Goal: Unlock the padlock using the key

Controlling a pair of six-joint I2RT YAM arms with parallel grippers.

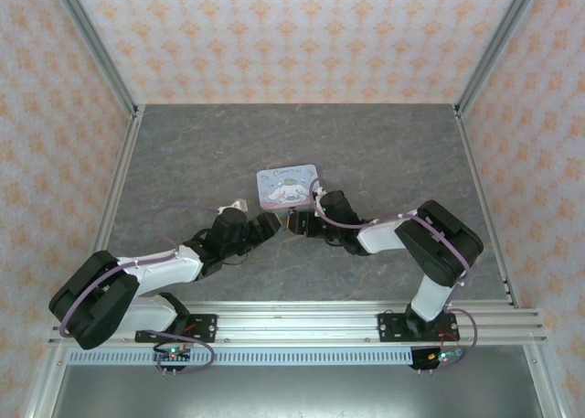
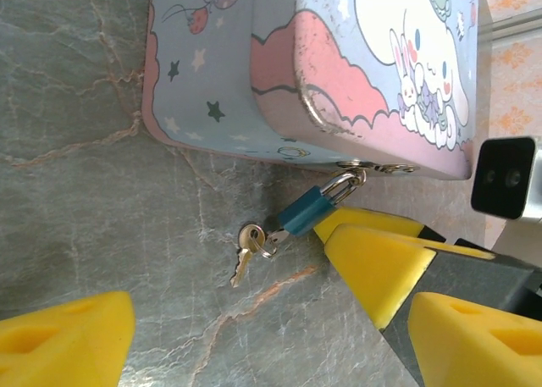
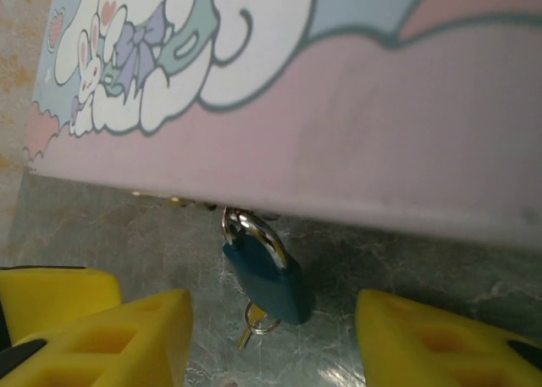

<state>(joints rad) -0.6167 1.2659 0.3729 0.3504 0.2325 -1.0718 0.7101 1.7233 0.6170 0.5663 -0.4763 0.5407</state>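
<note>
Grey bench [image 1: 183, 162]: padlock [image 3: 267, 273] hangs at 6 o'clock of the tin [image 2: 254, 65], key [image 2: 251, 239] at its base. Left tool [image 2: 271, 319] and right tool [image 3: 273, 319] gape empty; the right, straddling the padlock, could knock the key askew.

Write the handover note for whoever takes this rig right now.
Left gripper: open, empty, short of the lock.
Right gripper: open, fingers either side of the small teal-blue padlock, not touching it.
Padlock: shackle through the hasp of the pastel pink-and-blue cartoon tin box; it looks closed.
Small silvery metal key: at the padlock's keyhole end, seemingly inserted.
Done: key apparently in.
Left: turn the key, free the shackle.
</note>
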